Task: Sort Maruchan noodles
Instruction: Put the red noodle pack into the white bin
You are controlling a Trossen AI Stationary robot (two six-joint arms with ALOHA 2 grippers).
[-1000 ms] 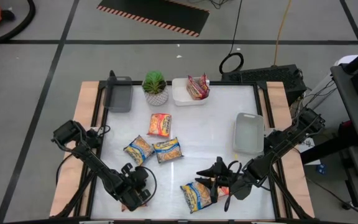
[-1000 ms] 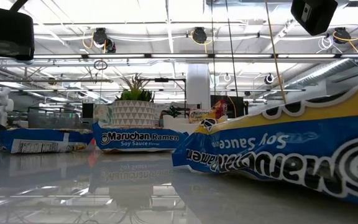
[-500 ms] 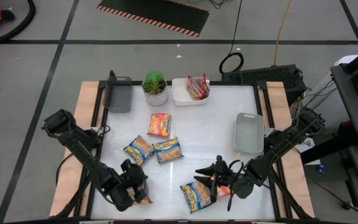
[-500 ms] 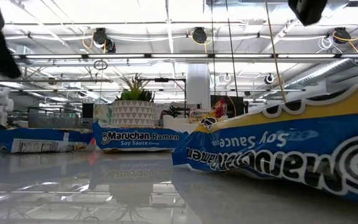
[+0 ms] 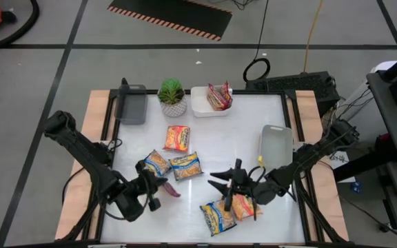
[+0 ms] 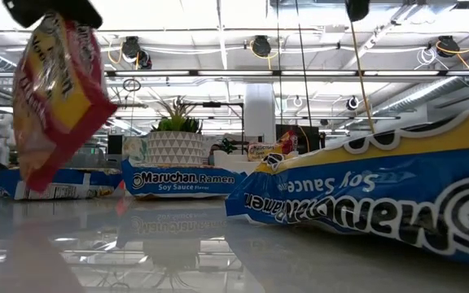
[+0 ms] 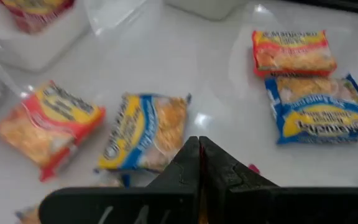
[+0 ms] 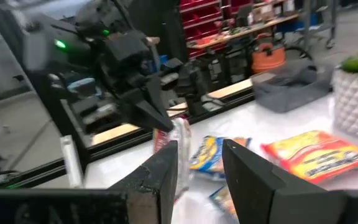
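**Left gripper holding a red-trimmed packet above the table**

The left gripper hangs over the near left part of the table, its jaws fully closed on a red-trimmed noodle packet; in the low view this packet dangles clear of the table surface. The right gripper is over the near centre, jaws partly apart with nothing seen between them. Just beneath and beside it lie a blue-trimmed packet and an orange-trimmed packet, touching each other. Near the table's middle rest two more blue-trimmed packets and, side by side, with a red-trimmed packet just behind them. At the far edge stand a grey tray, a potted green plant and a white tray; the white tray contains red-trimmed packets standing on edge. Another tray lies by the right edge.
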